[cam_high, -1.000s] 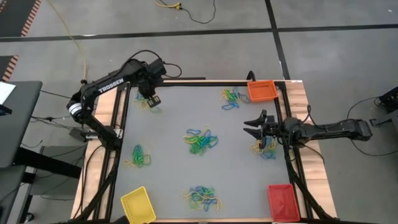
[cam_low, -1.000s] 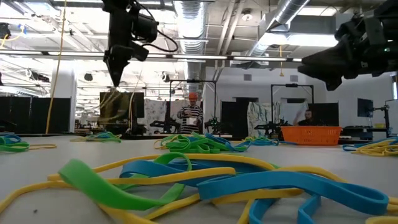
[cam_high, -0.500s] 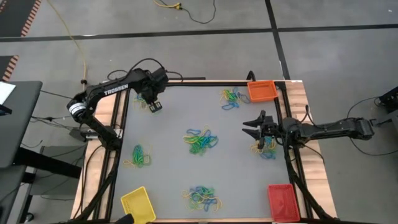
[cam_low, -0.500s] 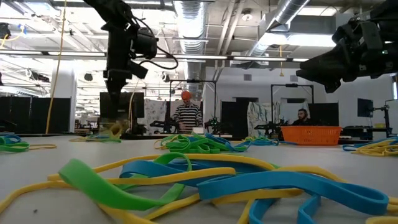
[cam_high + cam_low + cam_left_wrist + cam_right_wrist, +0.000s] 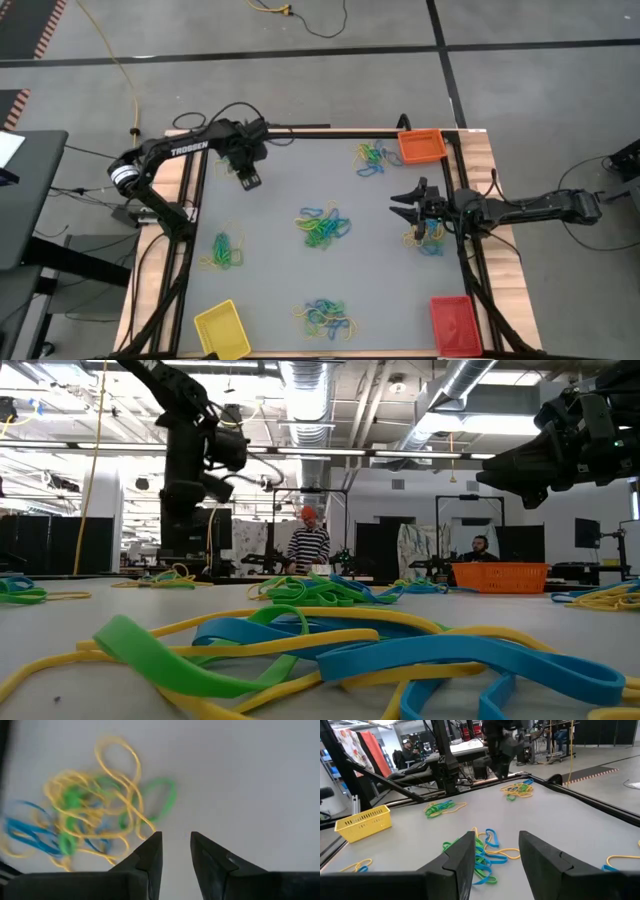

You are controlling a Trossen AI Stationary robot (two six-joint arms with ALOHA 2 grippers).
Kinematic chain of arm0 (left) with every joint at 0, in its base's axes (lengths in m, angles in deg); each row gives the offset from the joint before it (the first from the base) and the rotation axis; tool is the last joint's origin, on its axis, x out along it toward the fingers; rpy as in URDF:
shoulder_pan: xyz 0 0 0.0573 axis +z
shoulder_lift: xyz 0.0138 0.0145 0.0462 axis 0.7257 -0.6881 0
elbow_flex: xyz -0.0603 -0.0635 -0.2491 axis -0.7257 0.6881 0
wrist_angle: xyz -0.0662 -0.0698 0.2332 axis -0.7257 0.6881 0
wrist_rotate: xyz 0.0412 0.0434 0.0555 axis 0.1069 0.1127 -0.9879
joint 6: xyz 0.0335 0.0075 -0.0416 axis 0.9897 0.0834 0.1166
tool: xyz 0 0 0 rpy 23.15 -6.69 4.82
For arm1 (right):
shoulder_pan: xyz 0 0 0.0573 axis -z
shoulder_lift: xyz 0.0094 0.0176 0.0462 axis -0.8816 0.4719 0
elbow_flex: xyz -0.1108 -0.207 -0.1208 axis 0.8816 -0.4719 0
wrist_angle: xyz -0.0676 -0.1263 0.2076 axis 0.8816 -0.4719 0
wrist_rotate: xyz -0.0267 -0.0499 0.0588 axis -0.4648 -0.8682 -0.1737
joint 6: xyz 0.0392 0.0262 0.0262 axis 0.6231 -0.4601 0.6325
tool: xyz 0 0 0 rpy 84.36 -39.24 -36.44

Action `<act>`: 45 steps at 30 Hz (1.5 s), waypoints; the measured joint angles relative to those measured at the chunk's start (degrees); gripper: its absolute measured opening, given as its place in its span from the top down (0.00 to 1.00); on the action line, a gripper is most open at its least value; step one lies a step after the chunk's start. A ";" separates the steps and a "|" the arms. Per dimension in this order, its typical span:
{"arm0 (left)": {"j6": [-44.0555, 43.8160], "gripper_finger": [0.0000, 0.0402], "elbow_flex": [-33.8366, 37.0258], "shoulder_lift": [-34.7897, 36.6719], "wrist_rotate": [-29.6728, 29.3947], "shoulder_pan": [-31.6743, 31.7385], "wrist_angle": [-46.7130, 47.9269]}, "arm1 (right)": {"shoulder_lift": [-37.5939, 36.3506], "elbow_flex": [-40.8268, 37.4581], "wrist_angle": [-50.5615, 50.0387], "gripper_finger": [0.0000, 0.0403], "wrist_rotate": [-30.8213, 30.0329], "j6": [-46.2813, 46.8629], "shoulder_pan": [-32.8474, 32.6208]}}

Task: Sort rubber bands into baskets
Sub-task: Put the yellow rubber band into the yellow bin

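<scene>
Rubber bands in yellow, green and blue lie in several small piles on the grey table, among them a far-left pile, a centre pile and one at the right. My left gripper points down beside the far-left pile, open, with nothing between its fingers. My right gripper hovers level over the table's right side, open and empty. The orange basket stands at the far right corner, the yellow basket at the near left and the red basket at the near right.
More piles of bands lie at the far right, the left and the near edge. A raised frame borders the table. People stand in the room beyond the table.
My left gripper has come down toward the table beside the far-left pile and has shifted a little toward the near edge. The other piles lie as before.
</scene>
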 joint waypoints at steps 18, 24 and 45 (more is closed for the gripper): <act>-3.37 0.77 9.10 -0.57 -3.34 -0.04 -10.57 | 0.00 0.00 -0.06 0.55 -0.17 -0.40 1.62; -5.08 0.72 9.04 -4.34 -4.46 0.77 -10.76 | 0.00 0.00 -0.07 0.55 -0.15 -0.85 1.62; -4.24 1.00 1.09 -7.89 -8.28 2.90 -2.40 | -0.02 0.02 -0.11 0.55 -0.24 -1.45 3.06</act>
